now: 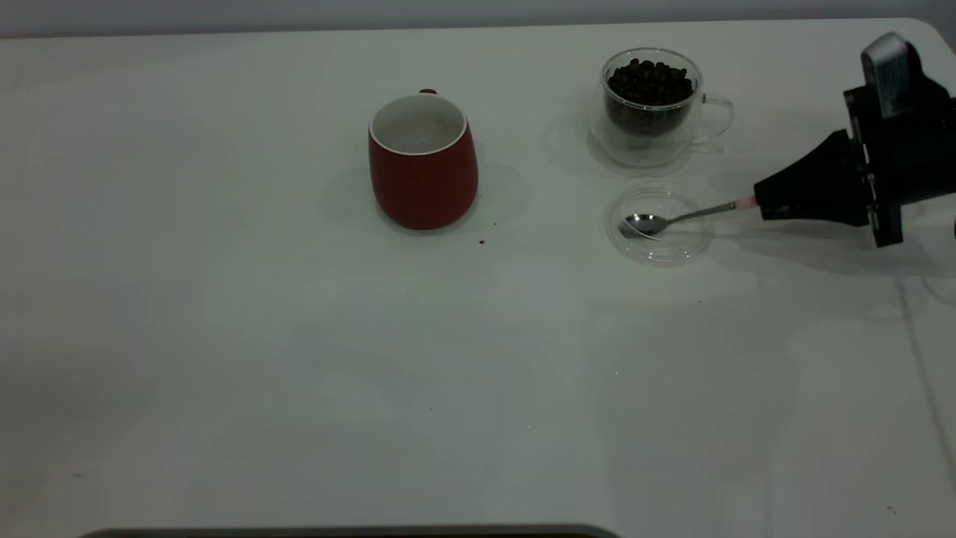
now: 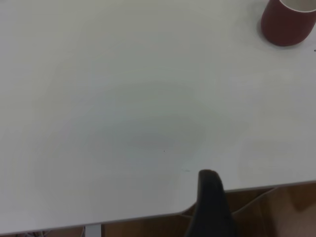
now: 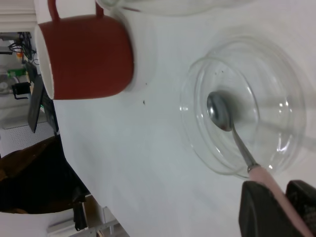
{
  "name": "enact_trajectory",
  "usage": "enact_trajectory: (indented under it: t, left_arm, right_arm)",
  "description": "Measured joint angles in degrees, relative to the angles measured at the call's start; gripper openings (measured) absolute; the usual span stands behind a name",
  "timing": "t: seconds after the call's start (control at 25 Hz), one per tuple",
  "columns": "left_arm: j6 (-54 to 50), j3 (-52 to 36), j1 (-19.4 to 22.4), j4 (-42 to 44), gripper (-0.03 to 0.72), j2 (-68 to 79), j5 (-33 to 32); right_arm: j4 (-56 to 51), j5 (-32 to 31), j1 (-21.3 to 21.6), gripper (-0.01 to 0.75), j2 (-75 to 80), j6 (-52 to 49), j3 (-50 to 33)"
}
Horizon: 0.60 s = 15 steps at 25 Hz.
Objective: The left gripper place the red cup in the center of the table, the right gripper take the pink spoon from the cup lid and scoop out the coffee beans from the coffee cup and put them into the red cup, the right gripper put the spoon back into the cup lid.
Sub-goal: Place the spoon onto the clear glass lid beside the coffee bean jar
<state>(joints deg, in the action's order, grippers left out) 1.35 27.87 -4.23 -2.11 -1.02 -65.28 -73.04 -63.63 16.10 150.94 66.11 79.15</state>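
Bare white table (image 1: 299, 388) spreads wide in front. Pink spoon (image 1: 676, 219) rests its bowl in the cup lid (image 1: 659, 224), handle pinched by the right gripper (image 1: 762, 202); red cup (image 1: 423, 161) stands mid-table, coffee cup (image 1: 653, 104) behind the lid.

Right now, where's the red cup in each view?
Exterior: red cup upright at upper centre of the table, left of the lid.
Left wrist: top right corner, cropped.
Right wrist: upper left, on its side in the picture.
Shared landmark: the white table.
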Motion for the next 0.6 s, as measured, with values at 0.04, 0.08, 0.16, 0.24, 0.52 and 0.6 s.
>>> enact_trajectory:
  t: [0.04,0.08,0.16,0.24,0.52,0.6]
  left_arm:
    - [0.0,0.0,0.0,0.0,0.586,0.0,0.0]
    - [0.0,0.0,0.0,0.0,0.586,0.0,0.0]
    - [-0.1,0.0,0.0,0.0,0.586,0.0,0.0]
    - [-0.1,0.0,0.0,0.0,0.586,0.0,0.0]
    - [-0.1,0.0,0.0,0.0,0.586,0.0,0.0]
    - [-0.1,0.0,0.0,0.0,0.586,0.0,0.0]
  right_arm:
    - [0.0,0.0,-0.1,0.108,0.1,0.0,0.0]
    - [0.0,0.0,-0.1,0.115,0.1,0.0,0.0]
    - [0.0,0.1,-0.4,0.142,0.1,0.2,0.0]
    - [0.0,0.1,-0.6,0.193,0.2,0.8,0.0]
    - [0.0,0.1,-1.3,0.440,0.0,3.1,0.0]
    - [-0.1,0.8,-1.3,0.496,-0.5,4.8,0.0]
